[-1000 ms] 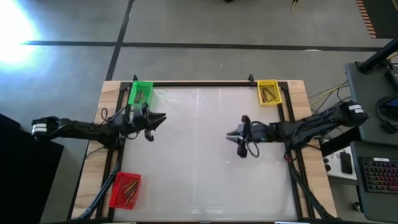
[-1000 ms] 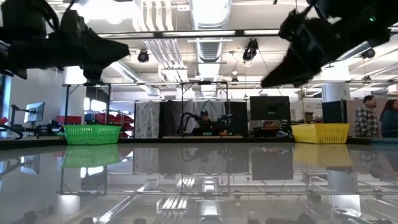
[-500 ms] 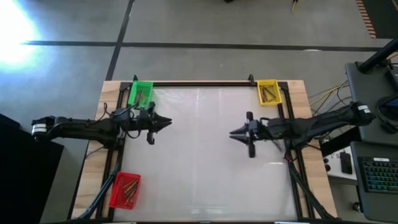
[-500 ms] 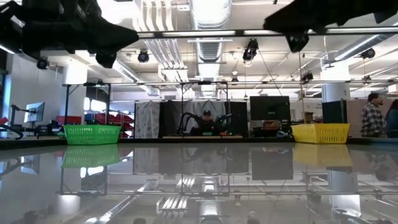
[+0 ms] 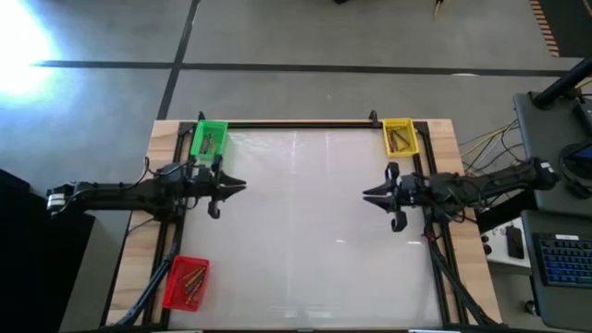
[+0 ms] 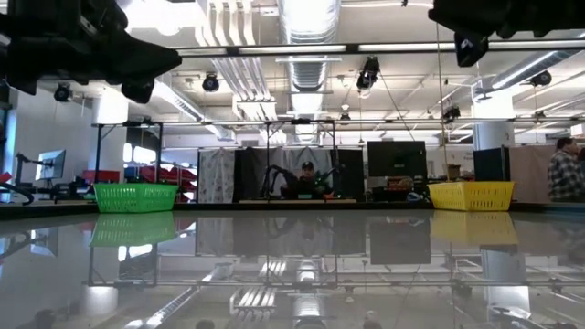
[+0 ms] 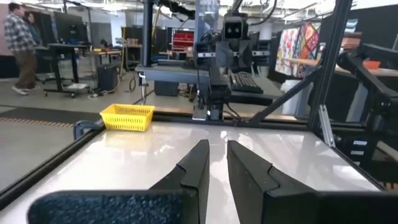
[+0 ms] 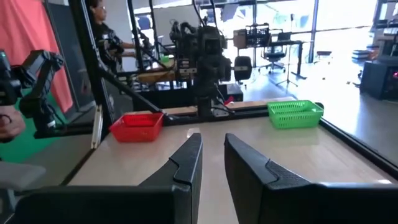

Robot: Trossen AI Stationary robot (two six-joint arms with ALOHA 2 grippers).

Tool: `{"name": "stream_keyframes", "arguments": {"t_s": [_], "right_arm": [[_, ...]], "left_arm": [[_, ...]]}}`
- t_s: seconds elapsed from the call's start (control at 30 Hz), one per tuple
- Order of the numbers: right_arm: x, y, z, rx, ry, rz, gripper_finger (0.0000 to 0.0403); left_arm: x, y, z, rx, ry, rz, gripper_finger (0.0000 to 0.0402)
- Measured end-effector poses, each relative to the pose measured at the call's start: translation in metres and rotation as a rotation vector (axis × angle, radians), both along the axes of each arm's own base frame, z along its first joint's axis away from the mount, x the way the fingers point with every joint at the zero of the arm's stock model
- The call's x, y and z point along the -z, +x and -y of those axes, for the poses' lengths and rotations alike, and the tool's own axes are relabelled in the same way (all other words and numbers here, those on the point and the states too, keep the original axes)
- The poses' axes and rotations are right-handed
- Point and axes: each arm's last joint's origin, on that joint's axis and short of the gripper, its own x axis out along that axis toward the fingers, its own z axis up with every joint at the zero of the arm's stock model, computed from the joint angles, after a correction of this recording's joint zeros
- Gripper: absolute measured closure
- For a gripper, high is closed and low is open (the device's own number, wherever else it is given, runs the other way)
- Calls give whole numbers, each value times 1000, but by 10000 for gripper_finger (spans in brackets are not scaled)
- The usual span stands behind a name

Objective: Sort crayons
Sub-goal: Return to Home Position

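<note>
The crayons lie as thin sticks inside three small bins at the table's corners: the green bin (image 5: 209,139) far left, the yellow bin (image 5: 400,137) far right, and the red bin (image 5: 188,281) near left. None shows on the white table top (image 5: 305,231). My left gripper (image 5: 242,185) hovers level near the left edge, just in front of the green bin. My right gripper (image 5: 365,196) hovers level near the right edge. In the wrist views each gripper (image 7: 217,147) (image 8: 212,140) has its fingers almost together with only a narrow slit, and nothing between them.
A black frame rail (image 5: 296,124) runs round the table top. People (image 7: 18,43) stand in the room beyond. A desk with a keyboard (image 5: 566,259) stands off the right side. The white middle of the table lies between the two grippers.
My right gripper has drawn back toward the table's right edge and risen, tipping up from a downward slant to level. My left gripper has risen a little and levelled out near the green bin. The bins have stayed where they were.
</note>
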Motion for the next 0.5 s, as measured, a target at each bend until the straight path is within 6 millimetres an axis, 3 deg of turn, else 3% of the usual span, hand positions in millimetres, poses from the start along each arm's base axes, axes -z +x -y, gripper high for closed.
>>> {"name": "stream_keyframes", "arguments": {"t_s": [0.27,0.5], "right_arm": [[25,-12,5,68,-27,-11,344],[40,-20,6,75,-50,58,344]], "left_arm": [[2,-18,2,-26,41,1,361],[21,-30,3,-49,58,124,361]]}}
